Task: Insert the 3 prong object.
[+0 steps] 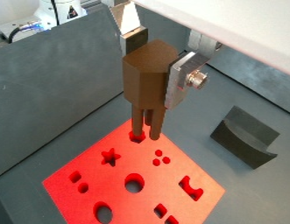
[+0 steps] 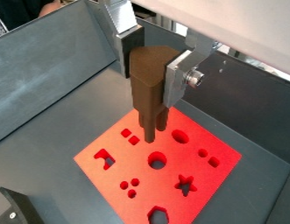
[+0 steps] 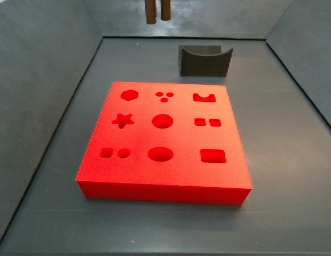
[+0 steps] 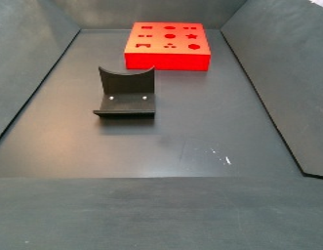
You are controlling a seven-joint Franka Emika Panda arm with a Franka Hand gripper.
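Note:
My gripper point(image 1: 153, 66) is shut on the 3 prong object point(image 1: 145, 87), a brown piece with a thick head and thin parallel rods pointing down. It shows in both wrist views point(image 2: 147, 87). It hangs above the red block point(image 1: 106, 144), clear of its surface. The red block has several shaped holes, among them a group of three small round holes point(image 1: 162, 158) point(image 3: 165, 96). In a side view only the rod tips point(image 3: 154, 10) show at the upper edge, well above the block point(image 3: 181, 138). The gripper is out of frame in the side view that shows the block point(image 4: 168, 59) at the far end.
The dark fixture point(image 3: 204, 60) with a curved top stands on the grey floor beyond the red block, apart from it point(image 4: 125, 93) point(image 1: 244, 136). Grey walls point(image 3: 61, 90) enclose the floor on all sides.

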